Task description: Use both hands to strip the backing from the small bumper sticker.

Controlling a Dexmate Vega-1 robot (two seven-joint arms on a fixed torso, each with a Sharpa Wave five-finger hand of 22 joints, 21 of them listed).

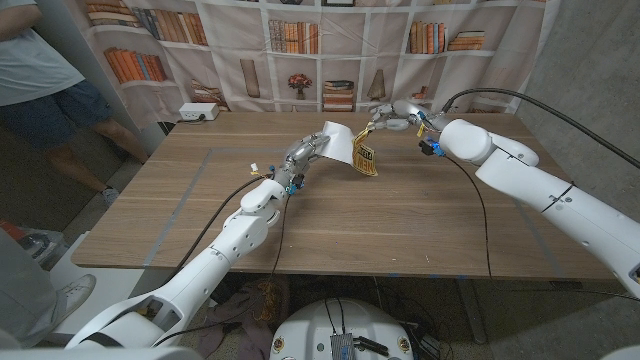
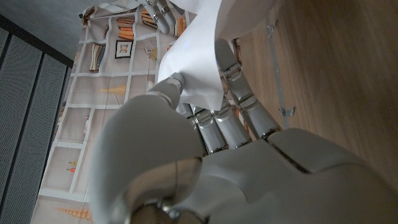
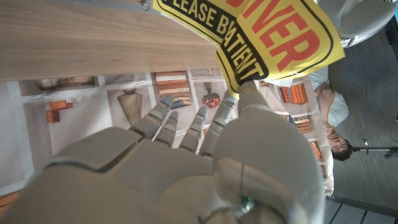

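Head view: above the worktop, the left hand pinches the white backing; the right hand pinches the yellow bumper sticker, which hangs between both hands.

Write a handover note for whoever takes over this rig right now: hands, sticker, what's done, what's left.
Left robot hand: pinches the white backing, raised over the table.
Right robot hand: pinches the yellow sticker by an edge; it hangs below.
Done: backing and sticker look mostly peeled apart; whether they still join at one edge is unclear.
Left: finish separating, then set both down.
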